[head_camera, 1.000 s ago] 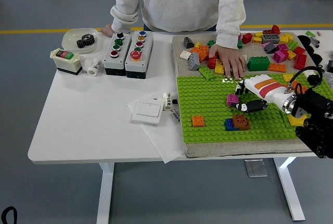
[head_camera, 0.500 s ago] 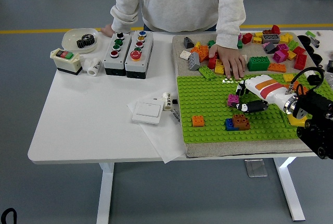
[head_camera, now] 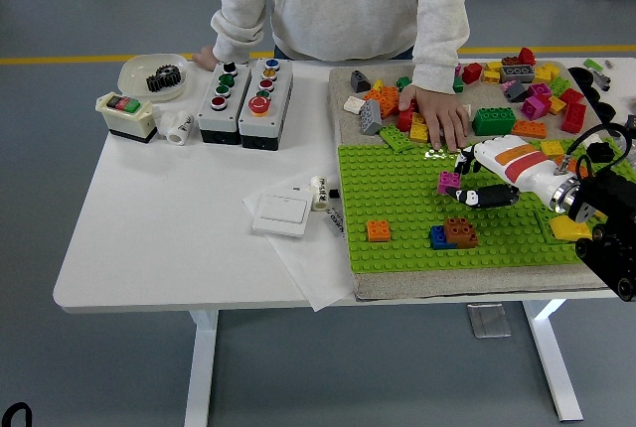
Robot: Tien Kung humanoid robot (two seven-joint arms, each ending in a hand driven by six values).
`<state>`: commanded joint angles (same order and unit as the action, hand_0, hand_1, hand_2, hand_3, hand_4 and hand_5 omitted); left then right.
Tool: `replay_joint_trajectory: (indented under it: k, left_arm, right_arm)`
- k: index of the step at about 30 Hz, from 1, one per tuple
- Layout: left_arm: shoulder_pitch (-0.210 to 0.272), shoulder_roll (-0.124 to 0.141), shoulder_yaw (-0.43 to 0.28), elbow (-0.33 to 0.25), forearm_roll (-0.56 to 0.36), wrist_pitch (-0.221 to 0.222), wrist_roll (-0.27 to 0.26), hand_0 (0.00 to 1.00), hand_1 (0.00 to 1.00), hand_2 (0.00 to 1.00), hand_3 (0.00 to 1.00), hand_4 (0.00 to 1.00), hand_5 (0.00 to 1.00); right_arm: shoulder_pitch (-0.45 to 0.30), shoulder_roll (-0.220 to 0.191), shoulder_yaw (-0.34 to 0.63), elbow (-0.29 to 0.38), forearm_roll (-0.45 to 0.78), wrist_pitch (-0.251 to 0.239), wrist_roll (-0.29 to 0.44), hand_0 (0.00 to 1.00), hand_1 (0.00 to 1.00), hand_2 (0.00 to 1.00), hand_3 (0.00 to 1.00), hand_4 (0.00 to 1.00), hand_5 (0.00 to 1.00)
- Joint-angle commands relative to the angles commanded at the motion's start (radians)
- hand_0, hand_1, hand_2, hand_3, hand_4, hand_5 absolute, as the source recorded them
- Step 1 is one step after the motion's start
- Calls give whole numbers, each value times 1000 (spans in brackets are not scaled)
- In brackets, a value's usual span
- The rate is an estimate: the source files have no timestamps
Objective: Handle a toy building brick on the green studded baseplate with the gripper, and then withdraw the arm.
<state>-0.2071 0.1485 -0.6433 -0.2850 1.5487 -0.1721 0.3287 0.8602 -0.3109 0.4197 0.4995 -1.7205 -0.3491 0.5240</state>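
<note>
**Right hand pinches a magenta brick over the baseplate**

The white desk (head_camera: 169,218) carries a tan mat at its right end, and on the mat lies the green studded baseplate (head_camera: 397,194), reaching toward the desk's near edge. A person stands at the far edge, one hand (head_camera: 437,114) resting flat on the loose brick pile (head_camera: 517,89) near the far right corner, the other hand at the far edge beside a white dish. Two grey button boxes (head_camera: 243,101) sit near the far edge, left of the mat. The right hand (head_camera: 467,187) comes in from the right edge, its fingers clamped on a magenta brick (head_camera: 449,182) above the baseplate's middle. Just nearer the near edge sits a brown-and-blue brick stack (head_camera: 454,233), and an orange brick (head_camera: 378,230) lies apart to its left.
</note>
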Motion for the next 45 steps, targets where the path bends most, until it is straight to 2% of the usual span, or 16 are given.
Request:
replay_joint_trajectory:
  k: [4, 7, 11, 16, 21, 33, 39, 45]
  left_arm:
    - [2, -1, 0, 1, 0, 1, -2, 741, 736, 750, 597, 660, 597]
    - [2, -1, 1, 2, -3, 2, -4, 741, 736, 751, 597, 660, 597]
    - [3, -2, 0, 3, -1, 1, -5, 741, 736, 751, 597, 660, 597]
    - [4, -4, 1, 3, -2, 1, -8, 740, 737, 751, 596, 660, 597]
    - [6, -6, 8, 4, -13, 4, -13, 739, 738, 749, 596, 660, 598]
    - [10, -10, 16, 3, -23, 5, -19, 737, 737, 746, 596, 660, 598]
    - [11, -11, 17, 3, -21, 6, -22, 737, 737, 743, 597, 660, 597]
    - [12, -13, 19, 4, -23, 7, -25, 737, 737, 745, 596, 660, 597]
  right_arm:
    - [-18, -52, 43, 83, -30, -8, 18, 513, 471, 523, 519, 690, 589]
    - [-38, -110, 68, 171, -46, -15, 46, 516, 469, 523, 521, 688, 585]
    - [-60, -157, 87, 249, -60, -20, 76, 516, 469, 523, 521, 688, 585]
    - [-86, -198, 96, 311, -65, -40, 121, 517, 471, 523, 521, 687, 582]
    - [-104, -221, 91, 337, -59, -69, 121, 518, 472, 526, 522, 686, 579]
    - [-134, -245, 58, 323, -13, -140, 121, 517, 475, 528, 522, 688, 579]
    - [-144, -261, 42, 350, 14, -156, 121, 519, 478, 528, 525, 690, 579]
    - [-148, -268, 31, 380, 29, -149, 121, 538, 478, 529, 523, 691, 580]
